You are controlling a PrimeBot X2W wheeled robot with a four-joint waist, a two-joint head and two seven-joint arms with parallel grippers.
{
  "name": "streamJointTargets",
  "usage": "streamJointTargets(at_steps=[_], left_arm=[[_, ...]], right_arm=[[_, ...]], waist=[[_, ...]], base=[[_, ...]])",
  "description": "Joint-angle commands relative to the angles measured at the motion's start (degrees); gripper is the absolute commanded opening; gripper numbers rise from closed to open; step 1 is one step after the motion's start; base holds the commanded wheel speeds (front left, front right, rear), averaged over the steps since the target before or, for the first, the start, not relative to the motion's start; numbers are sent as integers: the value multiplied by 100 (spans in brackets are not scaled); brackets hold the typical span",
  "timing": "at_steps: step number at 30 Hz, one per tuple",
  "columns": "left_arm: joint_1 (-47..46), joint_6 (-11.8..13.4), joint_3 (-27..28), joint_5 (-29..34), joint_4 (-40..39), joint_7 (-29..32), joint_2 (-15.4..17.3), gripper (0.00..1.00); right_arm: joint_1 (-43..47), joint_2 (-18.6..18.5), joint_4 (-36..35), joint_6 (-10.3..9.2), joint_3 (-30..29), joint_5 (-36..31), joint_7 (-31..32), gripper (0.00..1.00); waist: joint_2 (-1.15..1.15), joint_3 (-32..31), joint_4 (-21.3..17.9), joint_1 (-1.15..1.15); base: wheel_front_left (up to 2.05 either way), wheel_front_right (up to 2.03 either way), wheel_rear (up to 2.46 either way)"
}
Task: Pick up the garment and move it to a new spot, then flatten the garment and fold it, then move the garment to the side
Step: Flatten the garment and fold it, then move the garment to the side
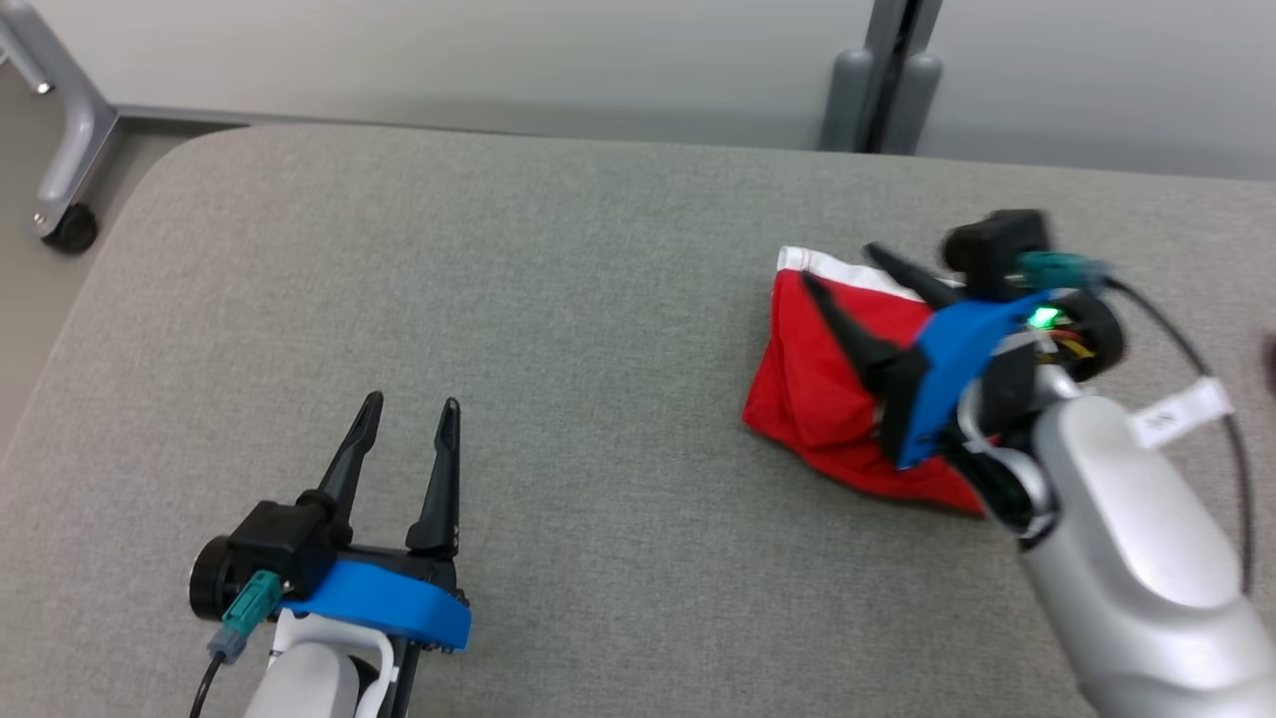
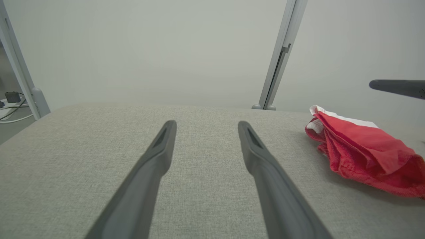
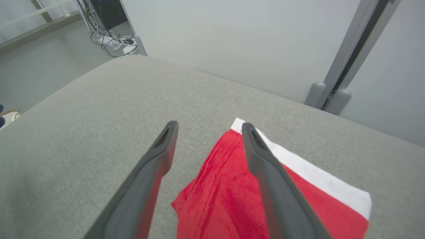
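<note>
The garment (image 1: 817, 389) is a red cloth with a white band, folded into a compact bundle on the right of the grey padded table (image 1: 558, 299). My right gripper (image 1: 842, 264) hovers just over the garment (image 3: 225, 196), fingers spread open, nothing between them. In the left wrist view the garment (image 2: 362, 152) lies at the right, and one right finger (image 2: 398, 88) pokes in above it. My left gripper (image 1: 409, 407) stands open at the lower left, well apart from the cloth; its fingers (image 2: 156, 156) are over bare fabric.
The table's rounded far edge meets a pale wall with a grey post (image 1: 882, 75). A wheeled frame leg (image 1: 65, 160) stands at the far left on the floor. Cables and a dark box (image 3: 109, 20) lie on the floor beyond the table.
</note>
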Motion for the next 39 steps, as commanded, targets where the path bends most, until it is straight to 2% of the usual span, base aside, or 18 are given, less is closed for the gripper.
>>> streamJointTargets(at_steps=[1,7,9,12,18,22,34,39], left_arm=[[75,-9,30,25,-12,-24,27,100],[321,-8,279,73,-43,-25,5,100],[426,5,369,106,-52,-24,-1,100],[670,34,578,163,-114,-24,-36,100],[874,23,759,271,-150,-25,-49,100],[955,19,881,310,-186,-25,-53,100],[896,-3,912,416,-180,-25,-63,100],[678,-10,870,438,-244,-25,-13,100]], right_arm=[[193,-136,-96,1,-121,33,-96,100],[1183,-450,-823,2,-1114,-215,-646,100],[1600,-437,-981,2,-1414,-366,-821,100],[2492,-171,-1228,2,-1903,-707,-1266,100],[3156,259,-1352,2,-2128,-954,-1693,100],[3326,394,-1389,2,-2119,-993,-1800,100],[3334,501,-1421,2,-2114,-973,-1628,100],[2809,447,-1467,2,-2006,-894,-1204,100]], waist=[[0,-153,-139,-1],[0,-521,-478,-1],[0,-633,-596,-1],[0,-833,-836,-1],[0,-981,-938,-1],[0,-997,-961,-1],[0,-910,-925,-1],[0,-645,-879,-1]], base=[[0,0,0],[0,0,0],[0,0,0],[0,0,0],[0,0,0],[0,0,0],[0,0,0],[0,0,0]])
